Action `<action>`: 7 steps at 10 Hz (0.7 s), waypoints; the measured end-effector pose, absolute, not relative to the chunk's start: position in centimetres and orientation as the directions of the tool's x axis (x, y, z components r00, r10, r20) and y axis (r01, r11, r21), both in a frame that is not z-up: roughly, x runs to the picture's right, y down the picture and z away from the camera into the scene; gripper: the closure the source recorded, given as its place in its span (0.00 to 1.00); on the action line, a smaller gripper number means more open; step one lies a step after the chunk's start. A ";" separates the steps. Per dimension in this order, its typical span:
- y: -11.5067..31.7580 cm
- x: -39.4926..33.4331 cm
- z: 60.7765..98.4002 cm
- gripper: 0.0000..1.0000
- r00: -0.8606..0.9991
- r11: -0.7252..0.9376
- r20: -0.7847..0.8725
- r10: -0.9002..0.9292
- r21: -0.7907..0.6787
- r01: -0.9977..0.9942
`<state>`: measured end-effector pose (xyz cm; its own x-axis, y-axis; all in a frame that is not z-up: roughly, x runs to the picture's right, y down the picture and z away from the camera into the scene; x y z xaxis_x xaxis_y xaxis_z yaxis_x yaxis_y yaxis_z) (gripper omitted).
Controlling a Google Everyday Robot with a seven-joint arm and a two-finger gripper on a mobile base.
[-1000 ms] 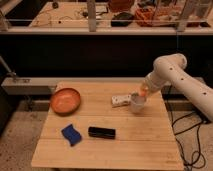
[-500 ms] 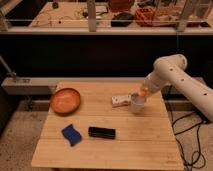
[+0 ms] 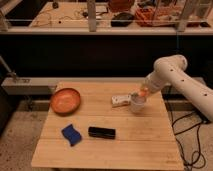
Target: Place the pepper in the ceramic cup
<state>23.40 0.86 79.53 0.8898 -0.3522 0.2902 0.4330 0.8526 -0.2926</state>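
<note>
The wooden table (image 3: 131,146) spreads below the gripper (image 3: 142,94), which hangs near its far right side. The orange-brown bowl (image 3: 65,100) sits far to the gripper's left. The black bar (image 3: 102,132) and blue sponge (image 3: 71,134) lie lower left. The ceramic cup (image 3: 138,104) stands directly beneath the gripper, and the white box (image 3: 120,101) is just left of it. The gripper is closed tight around the pepper (image 3: 144,91), just above the cup.

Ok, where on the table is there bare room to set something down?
Bare wood: the front right corner of the table, in front of the cup and right of the black box; also the gap between the bowl and the white box. Crowded: back right, where the gripper holds the pepper over the cup, beside the white box.
</note>
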 end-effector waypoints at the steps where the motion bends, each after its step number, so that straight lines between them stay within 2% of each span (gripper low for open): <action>1: 0.9 23.4 79.5 0.95 0.889 0.852 0.291 -0.354 -0.291 0.435; 7: 0.9 23.2 79.6 0.95 0.883 0.851 0.296 -0.365 -0.279 0.445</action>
<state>23.20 0.95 79.55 0.8830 -0.3647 0.2955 0.4450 0.8508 -0.2795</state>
